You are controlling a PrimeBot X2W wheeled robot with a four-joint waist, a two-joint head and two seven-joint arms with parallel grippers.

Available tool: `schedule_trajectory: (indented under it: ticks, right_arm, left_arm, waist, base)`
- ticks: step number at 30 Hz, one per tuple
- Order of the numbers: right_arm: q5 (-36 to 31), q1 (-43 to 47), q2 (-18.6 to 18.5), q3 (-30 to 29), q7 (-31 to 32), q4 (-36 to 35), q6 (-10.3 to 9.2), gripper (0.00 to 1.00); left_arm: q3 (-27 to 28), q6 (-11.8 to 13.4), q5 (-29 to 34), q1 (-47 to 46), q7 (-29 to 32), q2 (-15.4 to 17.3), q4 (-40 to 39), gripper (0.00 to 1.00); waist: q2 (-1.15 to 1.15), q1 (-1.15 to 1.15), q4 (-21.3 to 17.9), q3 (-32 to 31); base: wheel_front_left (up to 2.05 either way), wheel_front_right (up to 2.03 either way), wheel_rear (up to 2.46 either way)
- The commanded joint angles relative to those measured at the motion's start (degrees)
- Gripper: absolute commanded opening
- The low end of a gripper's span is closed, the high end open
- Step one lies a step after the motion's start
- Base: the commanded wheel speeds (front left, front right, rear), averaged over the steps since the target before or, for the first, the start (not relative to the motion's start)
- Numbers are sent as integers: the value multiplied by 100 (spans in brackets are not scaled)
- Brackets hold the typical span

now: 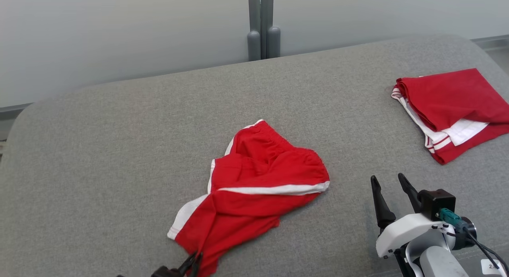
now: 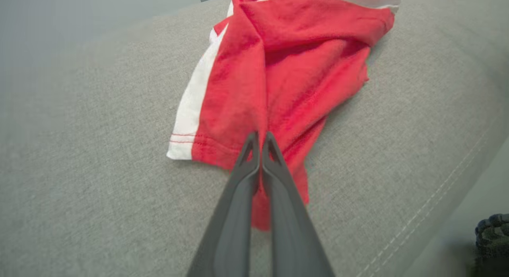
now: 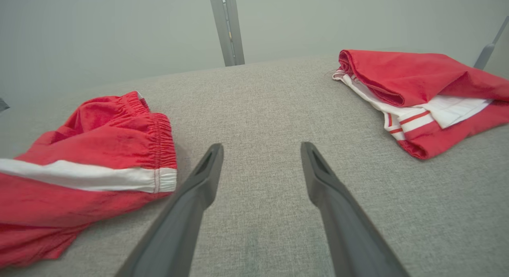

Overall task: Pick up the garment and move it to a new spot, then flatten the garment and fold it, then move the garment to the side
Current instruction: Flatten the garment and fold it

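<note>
we are pinching the crumpled red garment (image 1: 262, 177) with our left gripper (image 2: 260, 135), its fingers pressed together on a ridge of cloth by the leg hem, at the garment's 6 o'clock edge in the head view. the garment is lying midway across the grey padded surface (image 1: 119, 149). our right gripper (image 1: 387, 176) is standing wide apart and holding nothing, hovering at the garment's 4 o'clock. we are judging that the lift wants to be slow and straight up, so the thin pinch is not slipping and the cloth is hanging free before we are carrying it. counting: two grippers, one loose garment, one folded red-and-white pile (image 1: 449, 106) at 2 o'clock. we cannot tell how many pieces that pile is holding.
</note>
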Motion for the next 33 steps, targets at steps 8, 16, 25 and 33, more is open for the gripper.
schedule_trajectory:
  ticks: [8, 16, 25, 33]
  right_arm:
    - [13, -94, -67, 32, -13, 36, -9, 100]
    - [49, -67, -58, 28, -13, 28, -9, 100]
    - [39, -188, -97, 141, -13, 16, -9, 100]
    - [2, -224, -138, 119, -13, -16, -9, 100]
  left_arm:
    - [174, -5, -144, -50, -17, -132, 341, 100]
    - [351, -6, -101, -165, -16, -329, -537, 100]
    - [317, -5, 39, -499, -17, -515, 70, 100]
    - [525, 91, 174, -671, -17, -664, 542, 100]
  waist:
    - [0, 0, 24, -102]
    - [0, 0, 66, -152]
    - [0, 0, -138, -41]
    - [0, 0, -387, 88]
  base:
    - [0, 0, 0]
    - [0, 0, 0]
    - [0, 0, 0]
    - [0, 0, 0]
